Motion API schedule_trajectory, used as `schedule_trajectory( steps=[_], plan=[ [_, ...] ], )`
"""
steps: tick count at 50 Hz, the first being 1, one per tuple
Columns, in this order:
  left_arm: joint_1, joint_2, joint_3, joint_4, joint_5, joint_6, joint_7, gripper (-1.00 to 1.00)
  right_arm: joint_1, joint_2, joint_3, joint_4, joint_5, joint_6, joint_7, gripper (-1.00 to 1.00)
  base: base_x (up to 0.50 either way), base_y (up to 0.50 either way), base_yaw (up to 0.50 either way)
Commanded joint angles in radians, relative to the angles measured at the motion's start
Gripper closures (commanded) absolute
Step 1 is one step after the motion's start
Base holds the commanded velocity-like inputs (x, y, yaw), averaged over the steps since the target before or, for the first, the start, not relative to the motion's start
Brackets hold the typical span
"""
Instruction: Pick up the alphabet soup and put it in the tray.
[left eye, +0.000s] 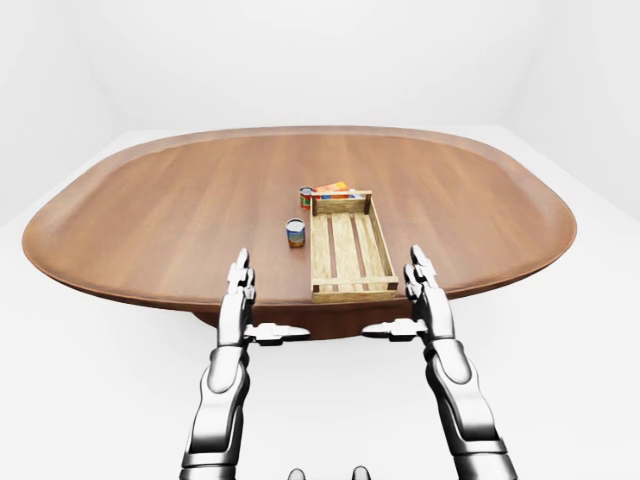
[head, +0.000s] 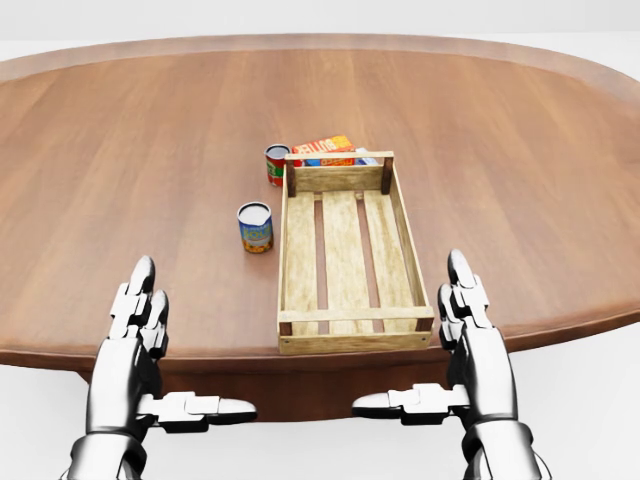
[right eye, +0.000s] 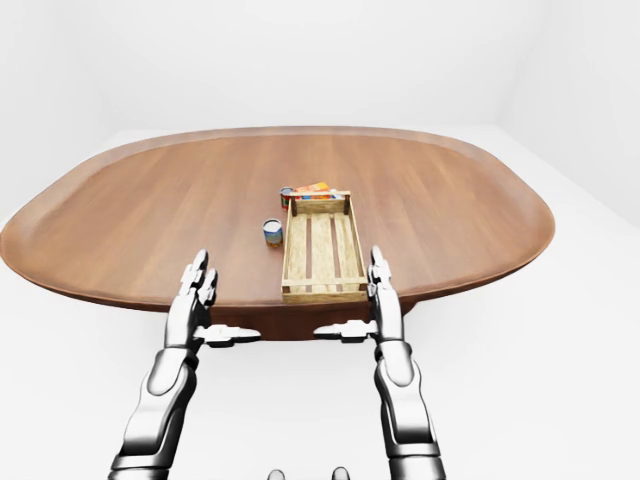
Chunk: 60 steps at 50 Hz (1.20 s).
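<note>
Soup can (head: 255, 227) beside slatted wooden tray (head: 299, 262); metallic left hand (head: 140, 330) and right hand (head: 468, 322) splayed, empty.

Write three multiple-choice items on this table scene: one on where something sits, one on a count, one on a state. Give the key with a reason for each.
1. In the head view, where is the blue-labelled can relative to the wooden tray?
A. Inside it
B. To its left, on the table
C. To its right, on the table

2. How many cans stand on the table?
A. Two
B. Four
C. None

3. What is the state of the two hands?
A. Both open and empty
B. Left hand shut on a can
C. Right hand lifting the tray

Key: 1 B, the can stands on bare wood beside the tray's left wall. 2 A, the blue-labelled can and a red-labelled can by the tray's upper left corner. 3 A, the left hand and right hand show spread fingers holding nothing.
</note>
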Motion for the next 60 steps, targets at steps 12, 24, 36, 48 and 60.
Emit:
schedule_trajectory(
  steps=[12, 24, 36, 48, 60],
  plan=[
    [0.001, 0.011, 0.024, -0.002, -0.017, 0.0, -0.027, -1.0, -0.004, -0.012, -0.022, 0.019, 0.006, 0.003, 0.019, -0.98, 0.0, 0.0, 0.0],
    [0.003, 0.011, 0.024, -0.002, -0.018, -0.008, -0.029, -1.0, -0.004, -0.011, -0.021, 0.022, 0.004, 0.001, 0.017, -0.98, 0.0, 0.0, 0.0],
    [0.008, 0.013, 0.019, -0.002, -0.008, -0.025, -0.035, -1.0, -0.005, -0.011, -0.02, 0.025, 0.002, -0.001, 0.016, -0.98, 0.0, 0.0, 0.0],
    [0.018, 0.01, 0.018, -0.02, -0.019, -0.037, -0.055, -1.0, -0.005, -0.012, -0.021, 0.025, 0.004, -0.002, 0.016, -0.98, 0.0, 0.0, 0.0],
    [0.019, 0.008, 0.015, -0.024, -0.014, -0.034, -0.047, -1.0, -0.005, -0.012, -0.021, 0.025, 0.004, -0.003, 0.017, -0.98, 0.0, 0.0, 0.0]
  ],
)
